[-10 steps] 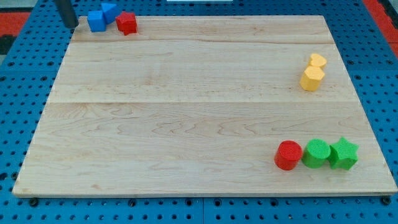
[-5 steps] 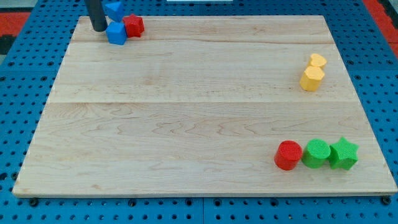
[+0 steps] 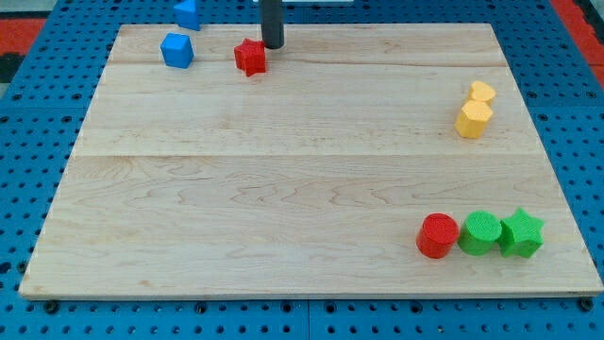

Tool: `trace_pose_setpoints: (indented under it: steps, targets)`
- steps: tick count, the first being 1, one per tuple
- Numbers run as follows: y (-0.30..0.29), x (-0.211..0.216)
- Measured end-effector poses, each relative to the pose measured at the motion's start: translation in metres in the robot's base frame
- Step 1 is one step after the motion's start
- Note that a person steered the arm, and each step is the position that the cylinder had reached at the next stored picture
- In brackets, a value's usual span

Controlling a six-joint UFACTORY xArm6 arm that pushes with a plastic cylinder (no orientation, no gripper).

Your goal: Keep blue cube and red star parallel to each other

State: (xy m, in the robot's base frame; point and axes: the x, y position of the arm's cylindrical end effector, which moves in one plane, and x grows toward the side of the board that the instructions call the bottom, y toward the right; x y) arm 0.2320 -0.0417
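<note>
The blue cube (image 3: 176,50) sits near the top left of the wooden board (image 3: 302,161). The red star (image 3: 250,57) lies to its right at about the same height in the view, apart from it. My tip (image 3: 273,44) stands just right of and slightly above the red star, close to it; I cannot tell if it touches. A second blue block (image 3: 187,13) lies at the board's top edge, above and right of the cube.
Two yellow blocks (image 3: 477,110) sit together at the right side. At the bottom right a red cylinder (image 3: 438,235), a green cylinder (image 3: 480,231) and a green star (image 3: 521,233) stand in a row.
My tip moved from the far top left rightward past the blocks. The blue cube shifted right and down, the red star slid right and apart from the cube, the second blue block moved right.
</note>
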Motion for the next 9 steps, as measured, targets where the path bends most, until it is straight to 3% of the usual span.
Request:
trace_pose_setpoints:
  steps: [3,4,5,7,8,9]
  targets:
    - [-0.101,-0.039]
    - [-0.071,-0.026]
    - [-0.027,-0.039]
    - [-0.029,-0.04]
    - [-0.068,-0.039]
    - [-0.116,-0.006]
